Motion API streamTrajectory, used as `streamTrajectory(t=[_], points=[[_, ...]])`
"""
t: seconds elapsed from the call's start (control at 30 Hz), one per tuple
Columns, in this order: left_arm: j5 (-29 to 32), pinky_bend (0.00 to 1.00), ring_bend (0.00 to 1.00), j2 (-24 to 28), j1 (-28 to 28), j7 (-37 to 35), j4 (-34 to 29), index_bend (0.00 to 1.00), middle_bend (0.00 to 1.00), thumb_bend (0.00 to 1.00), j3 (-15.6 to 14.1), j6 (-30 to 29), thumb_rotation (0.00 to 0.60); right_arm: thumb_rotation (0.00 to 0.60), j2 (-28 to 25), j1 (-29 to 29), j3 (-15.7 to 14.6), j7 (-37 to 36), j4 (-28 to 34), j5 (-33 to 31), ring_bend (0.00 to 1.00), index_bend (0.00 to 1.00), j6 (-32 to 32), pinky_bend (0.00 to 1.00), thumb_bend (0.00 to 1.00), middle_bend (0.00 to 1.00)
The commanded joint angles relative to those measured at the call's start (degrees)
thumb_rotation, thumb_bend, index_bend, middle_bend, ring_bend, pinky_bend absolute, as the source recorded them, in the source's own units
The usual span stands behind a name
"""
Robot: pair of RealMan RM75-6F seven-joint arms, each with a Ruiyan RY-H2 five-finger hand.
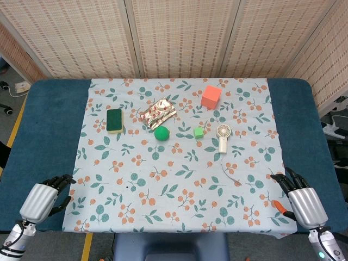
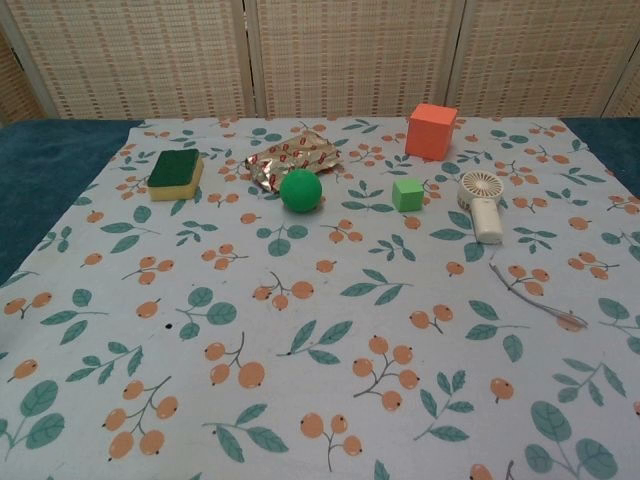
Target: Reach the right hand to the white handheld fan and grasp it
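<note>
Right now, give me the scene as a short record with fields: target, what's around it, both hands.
target: fan, lying flat on the cloth, untouched
nearest: green cube on its left, apart from it
behind: orange cube
others: ball, foil packet, sponge
right hand: at the near right table edge, holding nothing
left hand: at the near left edge, holding nothing

You've got one white handheld fan point(image 1: 223, 137), lying just right of the small green cube point(image 1: 198, 132). That's one of two cubes; the other, the orange-red cube point(image 1: 210, 96), sits behind the fan. One green ball point(image 1: 161, 134), left of the fan past the small cube. One foil snack packet point(image 1: 157, 112) and one green-and-yellow sponge point(image 1: 114, 120), both further left of the fan. One floral tablecloth point(image 1: 179, 206) under it all. One thin cord point(image 1: 232, 175) just in front of the fan.
</note>
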State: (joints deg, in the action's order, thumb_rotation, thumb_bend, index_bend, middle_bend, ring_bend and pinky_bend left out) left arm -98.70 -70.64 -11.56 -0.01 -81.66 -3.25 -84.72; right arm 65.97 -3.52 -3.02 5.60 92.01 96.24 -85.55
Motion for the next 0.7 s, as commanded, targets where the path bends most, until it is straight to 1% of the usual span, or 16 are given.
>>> streamTrajectory(t=[0.03,0.13,0.3,0.37,0.4,0.47,0.5,0.57,0.6,0.7], points=[[-0.5,0.56,0.34,0.3,0.1,-0.1,-0.1,0.33,0.27,0.36,-0.4,-0.2,0.6,0.6,0.2,0.5,-0.3,0.7,0.1,1.2,0.04,0.18,-1.2,0.19,0.16,0.2],[-1.2,0.56,0.34,0.6,0.3,-0.3,-0.2,0.33,0.27,0.36,-0.6,-1.3,0.6,0.6,0.4,0.7,-0.6,0.9,-0.2,1.8,0.04,0.18,-1.4,0.19,0.16,0.2],[-1.0,0.56,0.34,0.8,0.8,-0.1,-0.7,0.33,0.27,0.36,-0.2,-2.2,0.6,0.6,0.6,-0.3,-0.3,-0.1,-0.8,0.1,0.04,0.17,1.4,0.19,0.16,0.2],[-0.9,0.56,0.34,0.8,0.8,-0.3,-0.6,0.33,0.27,0.36,-0.1,-2.4,0.6,0.6,0.9,-1.0,0.0,-0.9,-1.2,-0.5,0.06,0.17,2.6,0.22,0.17,0.21],[-0.9,0.56,0.34,0.8,0.7,-0.4,-0.6,0.33,0.27,0.36,-0.1,-2.3,0.6,0.6,1.2,-1.3,0.3,-1.1,-1.6,-0.8,0.1,0.17,2.9,0.27,0.19,0.24],[-0.6,0.56,0.34,0.8,0.8,-0.7,-0.4,0.33,0.27,0.36,-0.1,-2.1,0.6,0.6,2.6,-2.0,1.4,-0.8,-3.2,-1.5,0.25,0.17,3.2,0.42,0.27,0.39],[-0.4,0.56,0.34,0.8,0.7,-1.0,-0.4,0.33,0.27,0.36,0.0,-2.1,0.6,0.6,3.4,-2.3,2.0,-0.6,-3.9,-2.2,0.38,0.18,3.7,0.53,0.32,0.5],[0.0,0.56,0.34,1.0,0.7,-1.7,-0.2,0.33,0.27,0.36,0.2,-2.0,0.6,0.6,4.8,-3.7,3.0,0.4,-4.8,-4.2,0.56,0.2,6.2,0.71,0.44,0.68],[0.1,0.56,0.34,1.0,0.6,-2.0,-0.1,0.33,0.27,0.36,0.3,-2.0,0.6,0.6,5.1,-4.4,3.4,0.9,-4.7,-5.2,0.61,0.21,7.8,0.75,0.5,0.73],[0.1,0.56,0.34,1.5,0.7,-3.2,-0.2,0.33,0.27,0.36,0.2,-2.3,0.6,0.6,5.6,-7.1,5.3,2.8,-3.3,-9.5,0.68,0.22,13.2,0.81,0.6,0.81]])
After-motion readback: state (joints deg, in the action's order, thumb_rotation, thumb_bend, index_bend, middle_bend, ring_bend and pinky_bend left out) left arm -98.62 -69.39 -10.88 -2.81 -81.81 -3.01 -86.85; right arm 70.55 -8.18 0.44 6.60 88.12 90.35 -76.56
